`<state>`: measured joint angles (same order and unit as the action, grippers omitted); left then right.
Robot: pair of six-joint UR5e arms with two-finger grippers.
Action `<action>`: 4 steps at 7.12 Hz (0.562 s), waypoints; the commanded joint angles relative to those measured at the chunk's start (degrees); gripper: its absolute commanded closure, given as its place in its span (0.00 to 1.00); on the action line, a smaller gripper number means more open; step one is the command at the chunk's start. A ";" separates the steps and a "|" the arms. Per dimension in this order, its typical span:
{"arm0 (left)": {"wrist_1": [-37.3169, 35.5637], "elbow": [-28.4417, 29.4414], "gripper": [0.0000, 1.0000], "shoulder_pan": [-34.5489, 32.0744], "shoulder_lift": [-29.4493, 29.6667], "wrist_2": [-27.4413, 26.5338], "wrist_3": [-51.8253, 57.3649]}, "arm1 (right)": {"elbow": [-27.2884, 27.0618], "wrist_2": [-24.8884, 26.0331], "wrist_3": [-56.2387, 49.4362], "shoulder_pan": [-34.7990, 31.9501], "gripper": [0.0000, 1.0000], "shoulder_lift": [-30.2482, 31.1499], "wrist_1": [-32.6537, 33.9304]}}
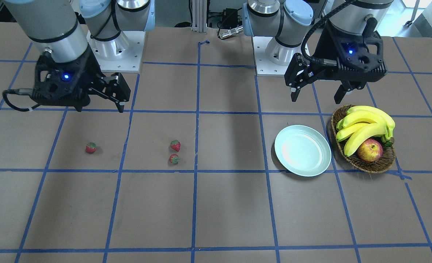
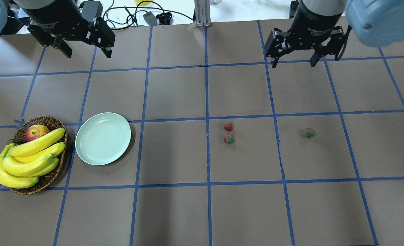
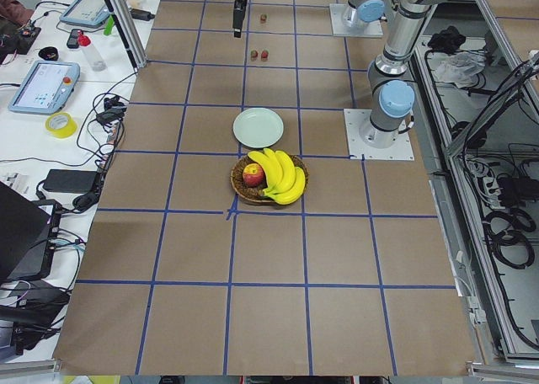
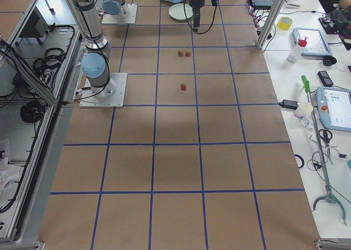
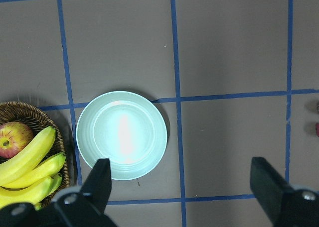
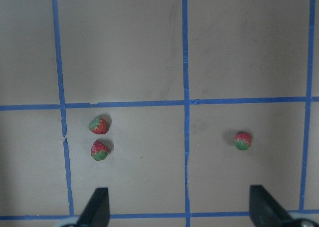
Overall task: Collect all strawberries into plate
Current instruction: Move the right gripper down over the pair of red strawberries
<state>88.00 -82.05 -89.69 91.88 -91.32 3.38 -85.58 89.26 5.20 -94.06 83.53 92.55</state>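
Both arms are raised over the far part of the bench (image 2: 174,212), as seen from over the robot's shoulders, with their wrists turned so that the tools point straight down. The left tool (image 2: 88,54) hangs at the far left, its two jaws set wide apart and holding nothing. The right tool (image 2: 293,64) hangs at the far right, likewise spread and holding nothing. Neither touches the bench.

Three strawberries lie on the right half of the bench: two (image 2: 228,126) (image 2: 228,139) just beside each other, close to the centre line, and one (image 2: 309,133) alone, well apart to their right. One plate (image 2: 103,138) sits on the left half, with nothing in it, well apart from all three strawberries. Just to its left stands one wicker basket (image 2: 48,118) holding one apple (image 2: 36,131) and one bunch of bananas (image 2: 27,160), which overlap too much to count.

The bench is covered in flat brown sheet, divided into squares by blue tape lines (image 2: 207,92). In the side views, white side tables run along its far edge, carrying tablets (image 3: 44,85), a yellow tape roll (image 3: 61,125) and cables.
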 commanded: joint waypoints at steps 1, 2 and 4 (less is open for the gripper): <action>0.93 -0.38 0.00 0.21 -1.52 -0.35 0.22 | -1.34 -0.23 6.97 -4.62 0.00 -6.33 2.28; 1.46 -0.21 0.00 0.48 -1.44 -0.35 0.31 | -2.91 -0.49 10.67 -6.38 0.00 -10.27 7.68; 1.47 -0.39 0.00 1.61 -1.35 0.52 1.35 | -7.12 -0.41 13.42 -9.73 0.00 -15.48 15.78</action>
<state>89.37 -82.38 -88.84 90.54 -91.26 3.96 -90.10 88.91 16.66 -101.89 71.41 103.42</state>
